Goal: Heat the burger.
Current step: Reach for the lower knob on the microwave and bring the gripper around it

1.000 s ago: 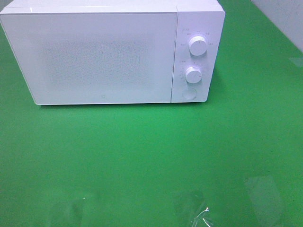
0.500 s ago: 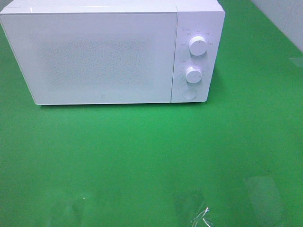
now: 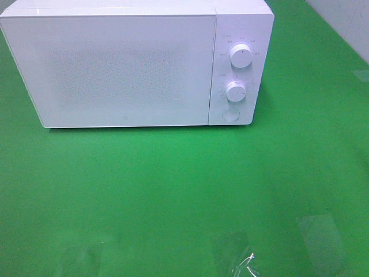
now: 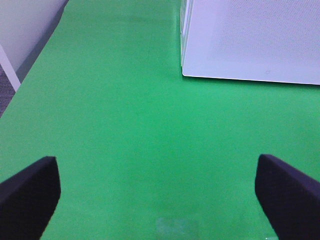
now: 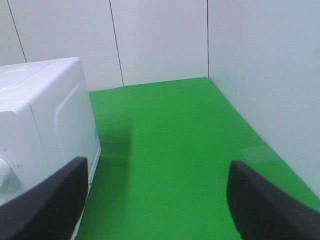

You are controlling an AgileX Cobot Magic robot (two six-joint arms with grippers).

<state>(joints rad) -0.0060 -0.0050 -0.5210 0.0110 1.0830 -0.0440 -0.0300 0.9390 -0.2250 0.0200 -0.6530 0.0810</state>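
The microwave (image 3: 127,69) sits door-shut at the far edge of the desk (image 3: 173,184), the burger nowhere in sight, perhaps inside, so left gripper (image 4: 159,194) and right gripper (image 5: 156,200) hang back, jaws spread wide, empty.

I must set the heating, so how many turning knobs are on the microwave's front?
2: upper knob on the control panel, lower knob just below it. None seems hidden.

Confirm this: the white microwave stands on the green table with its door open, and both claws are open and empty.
No: the exterior high view shows the microwave with its door shut. The rest holds: it stands on the green table, and the left claw and right claw are open and empty.
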